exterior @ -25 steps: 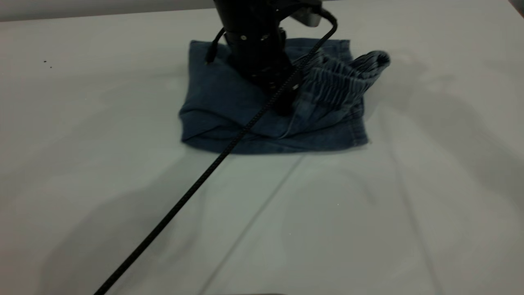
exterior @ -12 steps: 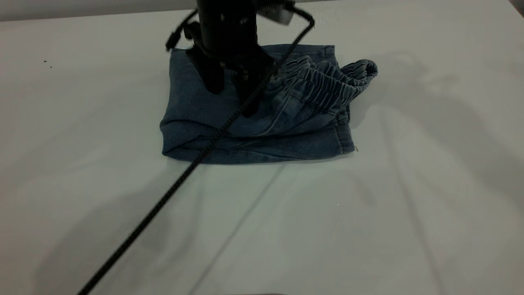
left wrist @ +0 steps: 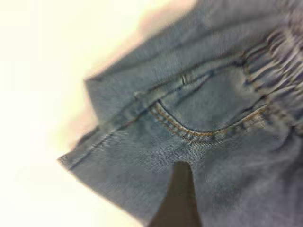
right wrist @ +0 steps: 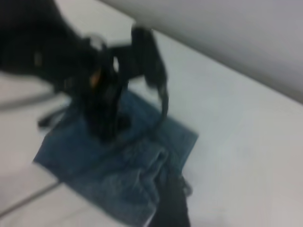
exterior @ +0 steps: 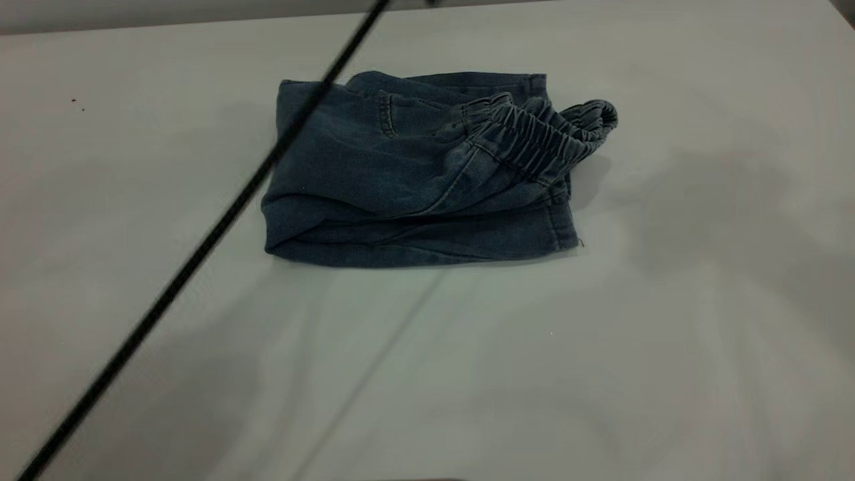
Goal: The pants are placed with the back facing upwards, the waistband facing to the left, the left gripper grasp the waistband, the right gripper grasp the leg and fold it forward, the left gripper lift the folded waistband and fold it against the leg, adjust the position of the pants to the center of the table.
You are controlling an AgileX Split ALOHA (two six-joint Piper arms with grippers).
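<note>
The pants (exterior: 401, 180) lie folded into a squat, roughly square bundle in the upper middle of the exterior frame, resting flat on the surface (exterior: 601, 347). No pincer touches them there. Only a black braided cable (exterior: 200, 240) crosses the frame, slanting from the top centre down to the lower left and passing in front of the bundle's left corner.

The right wrist view shows the left pincer (right wrist: 104, 127) hanging over the pants, above the side away from the waistband; it is too blurred to tell whether it stands apart or together. The right pincer (right wrist: 170, 208) shows only as a dark sliver just beside the bundle's near edge (its state cannot be told either).

The cloth is dark blue denim, soft and thick, with paler worn streaks. The waistband (exterior: 548, 133) is ruched into tight ridges, lies on top at the bundle's upper right and curls into a loop past the edge. A curved pocket seam (left wrist: 199, 132) with tan stitching shows in the left wrist view. A flat stitched hem (exterior: 558, 227) closes the lower right corner. The surface is smooth and pale grey.
</note>
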